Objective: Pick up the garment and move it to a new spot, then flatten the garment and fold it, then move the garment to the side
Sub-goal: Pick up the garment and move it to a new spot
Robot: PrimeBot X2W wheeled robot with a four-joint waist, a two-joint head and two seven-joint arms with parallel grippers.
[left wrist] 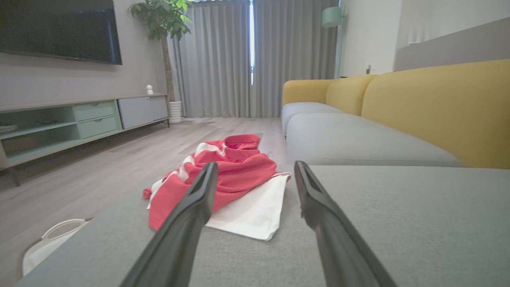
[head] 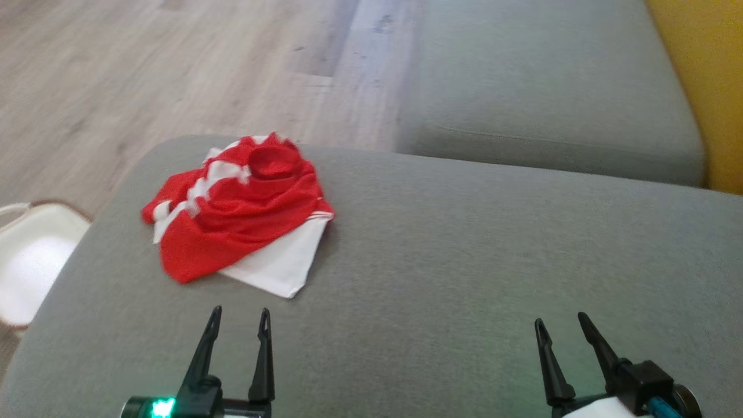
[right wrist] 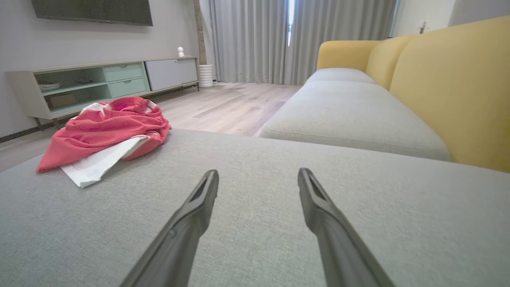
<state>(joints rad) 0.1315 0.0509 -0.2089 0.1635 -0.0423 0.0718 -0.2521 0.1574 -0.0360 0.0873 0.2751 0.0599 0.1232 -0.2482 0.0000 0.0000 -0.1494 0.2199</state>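
Garment [head: 232,203], head view: crumpled just ahead of my left gripper [head: 240,313], which gapes empty, as does my right gripper [head: 561,319]. Left wrist view: dead ahead between my fingers [left wrist: 199,191]; right wrist view: well off left. Pinching only the red layer could leave the white dragging.

Bare grey seat cushion [head: 464,261] is lying open ahead of your right gripper [head: 560,319]. The crumpled red-and-white jersey [head: 238,215] is sitting ahead of your left gripper [head: 239,313], apart from its fingertips, blocking that lane. The yellow backrest [head: 711,87] is walling off the far right.
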